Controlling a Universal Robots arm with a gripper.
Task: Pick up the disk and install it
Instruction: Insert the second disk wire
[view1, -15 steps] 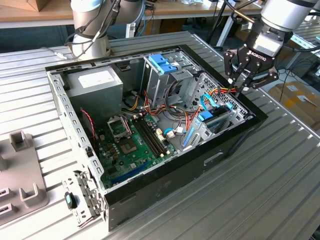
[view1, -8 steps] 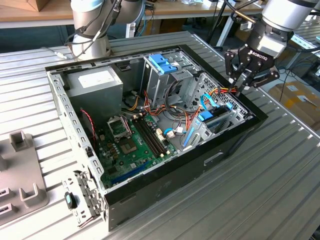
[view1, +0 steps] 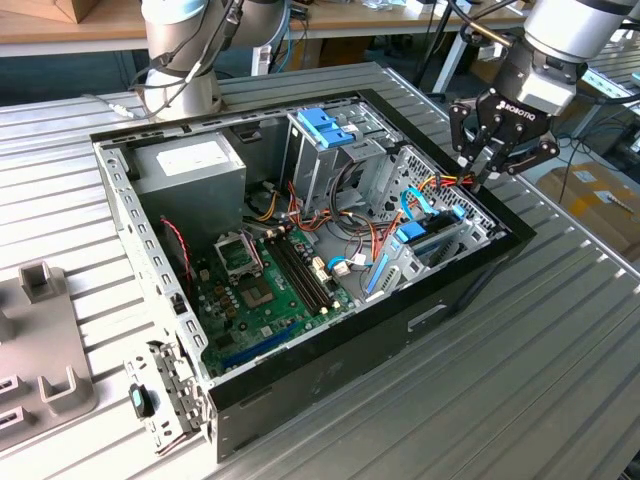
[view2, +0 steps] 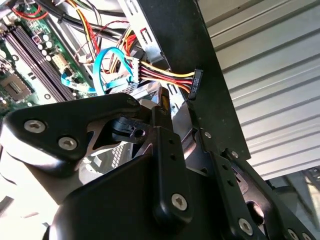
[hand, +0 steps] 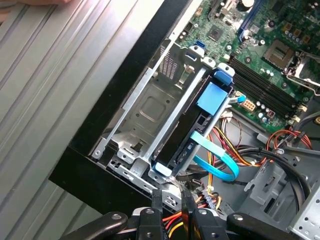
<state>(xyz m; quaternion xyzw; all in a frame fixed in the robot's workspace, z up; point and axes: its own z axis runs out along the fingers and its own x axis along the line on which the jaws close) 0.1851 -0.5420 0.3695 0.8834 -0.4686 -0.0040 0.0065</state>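
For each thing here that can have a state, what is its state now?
Computer case: side open, lying flat on the table.
Disk: seated in the drive bay, on edge.
Gripper: fingers part open, holding nothing, above the case's corner.
Blue cable: runs to the disk's end.
Blue latch: on top of the cage.

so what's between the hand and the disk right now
In the exterior view, a bundle of red, yellow and orange wires crosses between the hand and the disk.

disk (hand: 192, 131) | dark, blue-railed, blue-labelled | seated on edge in metal bay (hand: 145, 107)
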